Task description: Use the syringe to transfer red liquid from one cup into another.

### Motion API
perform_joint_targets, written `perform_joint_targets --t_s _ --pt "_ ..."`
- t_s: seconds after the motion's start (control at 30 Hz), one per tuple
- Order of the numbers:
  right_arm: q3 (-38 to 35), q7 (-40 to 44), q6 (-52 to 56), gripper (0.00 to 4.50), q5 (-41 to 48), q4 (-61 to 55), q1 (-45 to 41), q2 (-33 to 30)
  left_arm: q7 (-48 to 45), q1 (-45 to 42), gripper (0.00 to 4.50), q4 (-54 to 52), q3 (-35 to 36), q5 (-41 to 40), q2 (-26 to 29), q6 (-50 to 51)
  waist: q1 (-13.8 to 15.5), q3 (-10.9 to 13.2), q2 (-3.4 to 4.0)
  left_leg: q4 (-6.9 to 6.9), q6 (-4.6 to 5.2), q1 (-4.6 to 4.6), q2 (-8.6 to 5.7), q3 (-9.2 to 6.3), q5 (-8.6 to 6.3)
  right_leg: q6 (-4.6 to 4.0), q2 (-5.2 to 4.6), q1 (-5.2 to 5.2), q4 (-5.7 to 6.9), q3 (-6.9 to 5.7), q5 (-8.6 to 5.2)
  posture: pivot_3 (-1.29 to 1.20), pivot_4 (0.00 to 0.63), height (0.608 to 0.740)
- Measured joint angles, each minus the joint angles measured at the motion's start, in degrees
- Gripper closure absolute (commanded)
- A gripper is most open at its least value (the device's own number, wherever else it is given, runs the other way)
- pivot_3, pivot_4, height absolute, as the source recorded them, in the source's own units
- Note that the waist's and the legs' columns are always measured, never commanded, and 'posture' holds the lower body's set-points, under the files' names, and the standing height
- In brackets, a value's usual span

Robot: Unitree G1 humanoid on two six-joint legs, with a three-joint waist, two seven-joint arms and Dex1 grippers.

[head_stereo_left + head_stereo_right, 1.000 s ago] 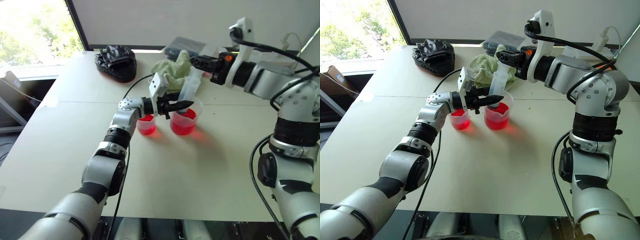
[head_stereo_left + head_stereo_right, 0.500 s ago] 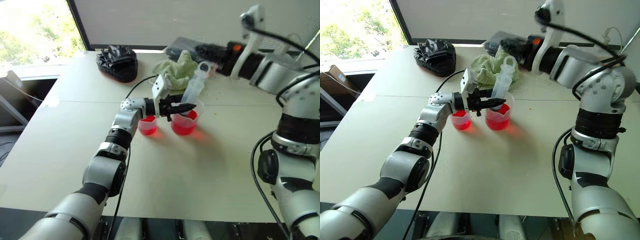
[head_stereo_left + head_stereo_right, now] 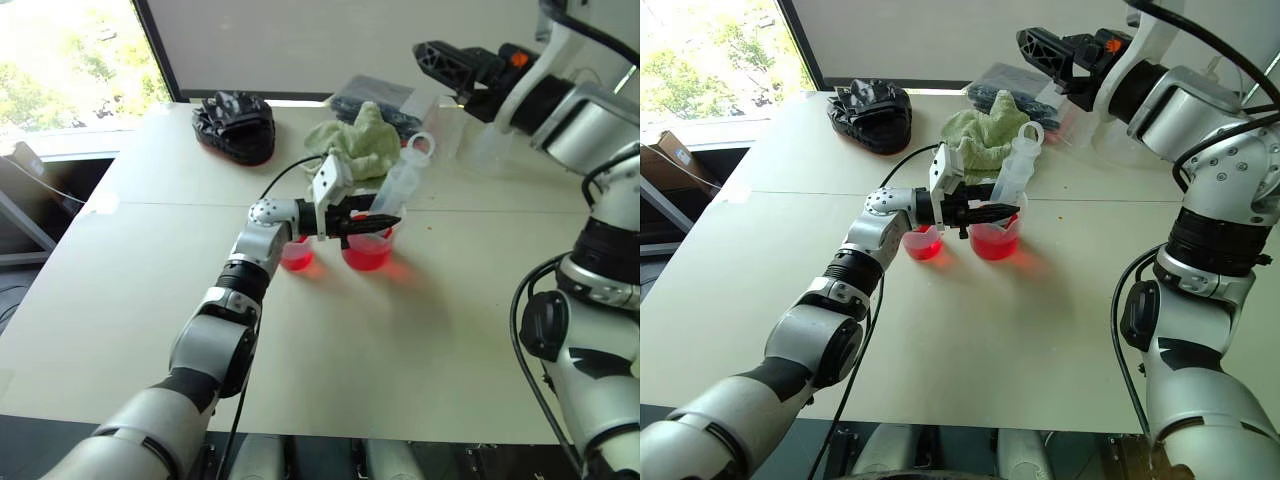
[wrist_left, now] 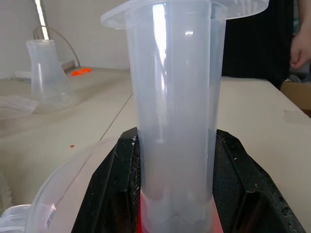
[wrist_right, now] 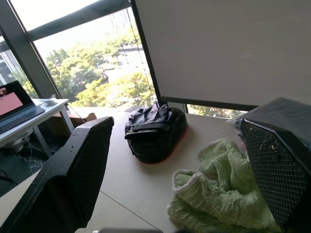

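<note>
The syringe [image 3: 398,182] leans with its tip in the larger cup [image 3: 369,250], which holds red liquid [image 3: 366,257]. My left gripper [image 3: 386,221] reaches in level from the left and is shut on the clear barrel [image 4: 175,121], one black finger [image 4: 116,194] on each side. The white plunger ring [image 3: 420,144] stands free at the top. The smaller cup [image 3: 296,254] sits just left of the larger one, with a little red liquid in it. My right gripper [image 3: 428,52] hangs open, high above and behind the syringe, with nothing between its fingers [image 5: 73,170].
A green towel [image 3: 352,140] lies right behind the cups. A black bag [image 3: 235,125] sits at the back left, a dark packet [image 3: 372,95] and a clear flask [image 4: 46,73] at the back right. A person's hand [image 4: 301,48] shows beyond the table.
My right gripper let go of the plunger, opened wide, and rose up and away from the syringe. The left gripper moved a little to the right with the barrel in it.
</note>
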Motion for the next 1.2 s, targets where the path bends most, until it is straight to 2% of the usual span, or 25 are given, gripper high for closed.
perform_joint_targets --t_s 0.27,0.53,0.7,0.8,1.2 --pt "-1.0 -1.8 0.2 0.19 1.0 -1.7 2.0 1.2 2.4 -1.7 3.13 1.2 4.1 -2.9 0.2 0.9 -0.1 0.0 0.00 -0.02 0.00 -0.09 0.01 0.00 0.00 0.00 0.01 -0.09 0.01 0.00 0.00 0.00 0.150 0.711" --pt "-1.2 -3.2 0.5 0.19 2.2 -3.3 4.1 2.1 3.6 -3.3 3.13 -10.1 8.4 -11.2 1.2 11.6 -0.2 0.0 0.00 -0.02 0.00 -0.13 0.01 0.00 0.00 0.00 0.01 -0.12 0.00 0.00 0.00 0.00 0.150 0.711" --pt "-1.2 -3.4 0.5 0.19 2.3 -3.6 4.2 2.3 5.0 -2.6 3.13 -14.8 8.4 -13.2 1.2 15.4 -0.2 0.0 0.00 -0.02 0.00 -0.12 0.01 0.00 0.00 0.00 0.01 -0.12 0.00 0.00 0.00 0.00 0.150 0.711" --pt "-1.1 -3.4 0.5 0.19 2.2 -3.8 4.3 2.4 4.4 1.0 3.13 -18.0 6.8 -13.2 1.5 15.7 -0.3 0.0 0.00 -0.05 -0.01 -0.11 0.01 0.00 0.00 0.00 0.02 -0.12 0.00 0.00 0.00 0.00 0.150 0.711" --pt "-1.1 -3.2 0.5 0.19 2.2 -3.9 4.5 2.7 5.8 2.6 3.13 -20.3 5.8 -13.3 3.8 16.5 -0.2 0.0 0.00 -0.04 -0.01 -0.12 0.02 0.00 0.01 0.00 0.02 -0.12 0.00 0.00 0.00 0.00 0.150 0.711"
